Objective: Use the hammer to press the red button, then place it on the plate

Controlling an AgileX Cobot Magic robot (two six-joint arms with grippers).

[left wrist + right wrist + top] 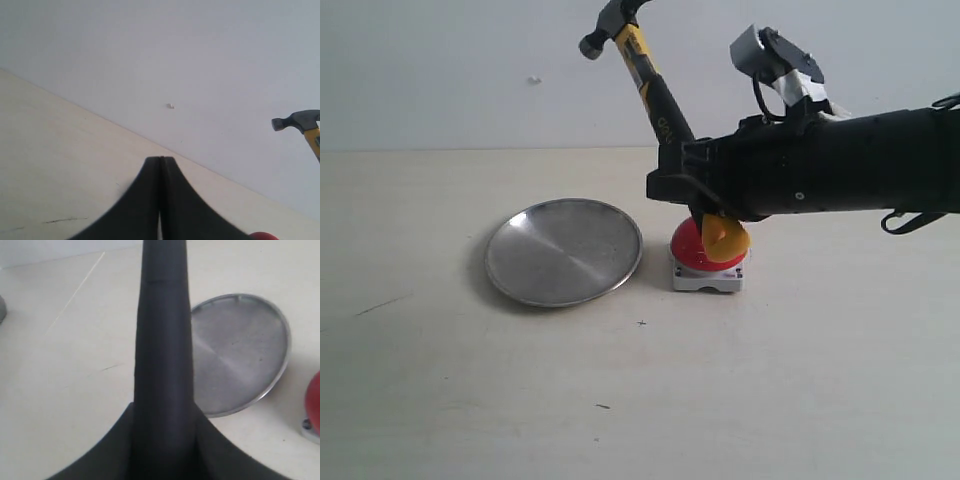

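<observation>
My right gripper (685, 185) is shut on the black handle of the hammer (665, 105), which stands tilted with its dark head (605, 25) up and to the left. Its yellow end cap (725, 237) points down and hangs in the air in front of the red button (692, 250). The silver plate (563, 250) lies just left of the button and holds nothing. In the right wrist view the handle (164, 340) runs out between the fingers (115, 440), with the plate (240, 350) and button edge (314, 395) beyond. My left gripper (160, 159) is shut on nothing and sees the hammer head (297, 120).
The pale table (470, 380) runs back to a plain white wall (440, 70). The right arm's black body (840, 160) stretches in from the right above the table. A grey object edge (1, 310) shows at the side of the right wrist view.
</observation>
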